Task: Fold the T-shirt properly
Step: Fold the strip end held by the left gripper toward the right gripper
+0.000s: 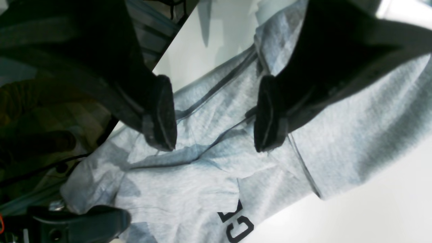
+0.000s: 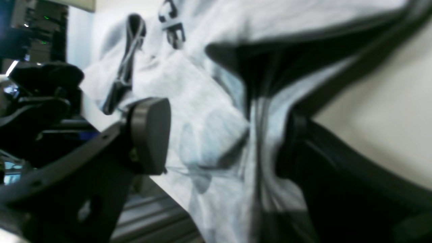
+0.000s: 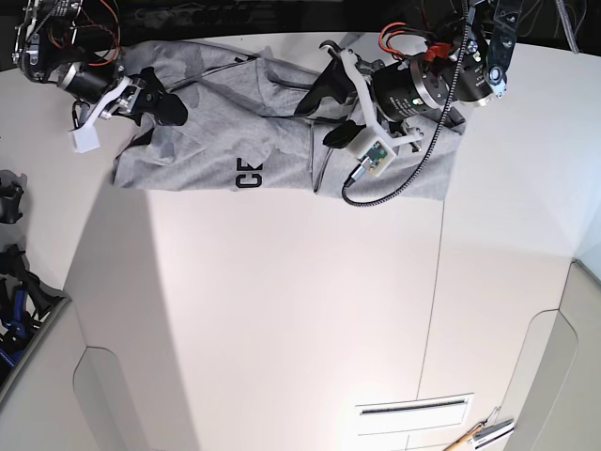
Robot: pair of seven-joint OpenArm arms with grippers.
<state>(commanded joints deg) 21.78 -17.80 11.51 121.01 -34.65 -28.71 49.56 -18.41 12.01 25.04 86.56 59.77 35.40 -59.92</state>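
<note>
The heather-grey T-shirt (image 3: 235,141) lies crumpled in folds along the far edge of the white table, with black letters (image 3: 249,176) showing at its near hem. My left gripper (image 3: 316,115) hovers open over the shirt's middle. In the left wrist view its fingers (image 1: 162,114) straddle a ridge of creased T-shirt (image 1: 209,141) without pinching it. My right gripper (image 3: 161,105) is at the shirt's left end and stands open. In the right wrist view, T-shirt cloth (image 2: 209,135) bunches between its pads (image 2: 148,135) and drapes against the far finger.
The white table (image 3: 282,310) stretches toward the near side. Black equipment (image 3: 11,282) stands off the table's left edge. A slot and some small tools (image 3: 479,434) lie at the near right corner. A cable (image 3: 394,183) from the left arm hangs over the shirt.
</note>
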